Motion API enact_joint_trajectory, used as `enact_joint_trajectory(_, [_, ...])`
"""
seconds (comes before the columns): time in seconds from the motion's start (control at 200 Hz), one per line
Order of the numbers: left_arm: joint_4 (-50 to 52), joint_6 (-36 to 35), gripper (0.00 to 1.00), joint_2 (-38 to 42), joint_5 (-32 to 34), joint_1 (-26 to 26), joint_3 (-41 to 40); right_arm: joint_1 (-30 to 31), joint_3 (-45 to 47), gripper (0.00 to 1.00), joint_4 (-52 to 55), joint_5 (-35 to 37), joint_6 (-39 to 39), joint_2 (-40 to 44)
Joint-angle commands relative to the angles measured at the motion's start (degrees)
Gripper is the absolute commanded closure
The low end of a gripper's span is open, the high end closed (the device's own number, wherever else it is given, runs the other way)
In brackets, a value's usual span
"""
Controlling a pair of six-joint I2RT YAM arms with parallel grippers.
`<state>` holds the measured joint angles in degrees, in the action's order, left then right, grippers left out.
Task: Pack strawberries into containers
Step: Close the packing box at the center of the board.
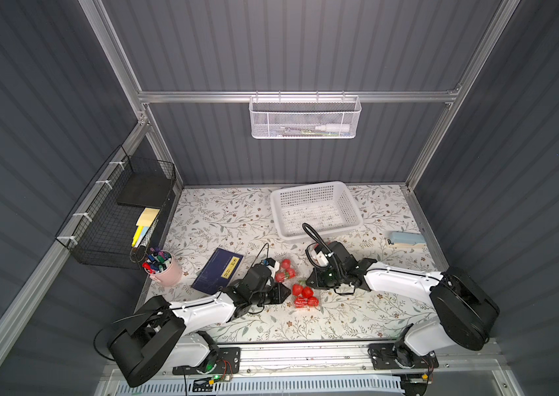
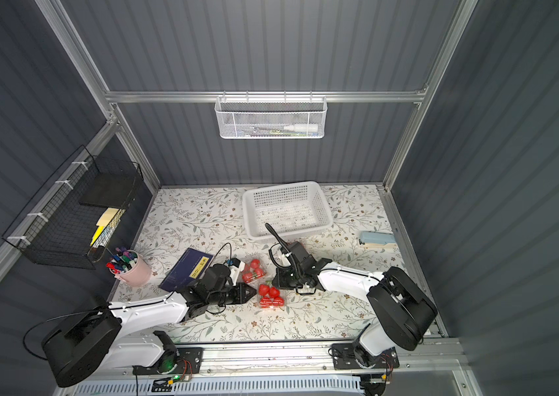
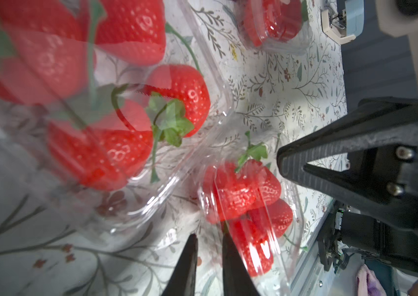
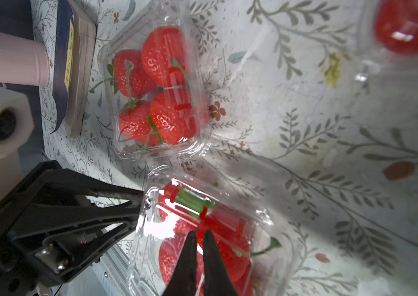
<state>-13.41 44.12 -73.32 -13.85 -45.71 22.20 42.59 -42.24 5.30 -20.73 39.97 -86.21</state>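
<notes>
Clear-plastic containers (image 4: 197, 148), three, all holding strawberries (image 4: 169, 115), clustered close. Rim of front container (image 4: 266, 217) just beside left gripper (image 4: 138, 210); right gripper (image 4: 200, 233), pressed together, over its lid. Likely faults: container skids or lid springs open under an off-centre push. Close by: front rail (image 1: 305, 353); floral tabletop (image 1: 219, 219) open toward white basket (image 1: 305, 197).

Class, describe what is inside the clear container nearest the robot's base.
Red strawberries with green caps, about four, lie inside the container. Its ribbed clear plastic and the right pincer cover parts of them, so the exact count is uncertain.
</notes>
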Motion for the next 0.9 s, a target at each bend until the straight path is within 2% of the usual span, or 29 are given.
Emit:
enact_joint_trajectory(0.0, [5.0, -0.7, 0.78, 2.9, 2.8, -0.3, 1.9, 0.4, -0.4, 0.88, 2.6, 1.0, -1.6, -0.9])
enact_joint_trajectory(0.18, [6.9, 1.2, 0.77, 3.5, 4.8, -0.3, 1.6, 0.6, 0.1, 0.89, 2.8, 0.6, -1.7, -0.2])
enact_joint_trajectory(0.26, [3.1, 2.9, 0.76, 3.9, 5.0, -0.2, 1.2, 0.9, 0.0, 0.89, 3.1, 0.8, -2.0, 0.5])
enact_joint_trajectory(0.375, [-5.0, 5.9, 0.61, 4.7, 0.6, -0.9, -1.6, 1.4, 0.1, 0.89, 3.3, 1.2, -2.3, 1.3])
enact_joint_trajectory(0.455, [-8.6, 8.1, 0.48, 6.5, 0.1, -2.9, -3.2, 1.6, -0.1, 0.89, 3.6, 1.6, -2.4, 1.5])
enact_joint_trajectory(0.53, [-11.2, 10.1, 0.43, 8.3, 0.0, -4.9, -4.7, 1.7, -0.1, 0.89, 3.7, 1.9, -2.6, 1.2])
enact_joint_trajectory(0.896, [-23.4, 17.7, 0.45, 8.0, 0.3, -11.2, -13.0, 1.7, 1.0, 0.89, 1.9, 1.0, -1.6, -0.1])
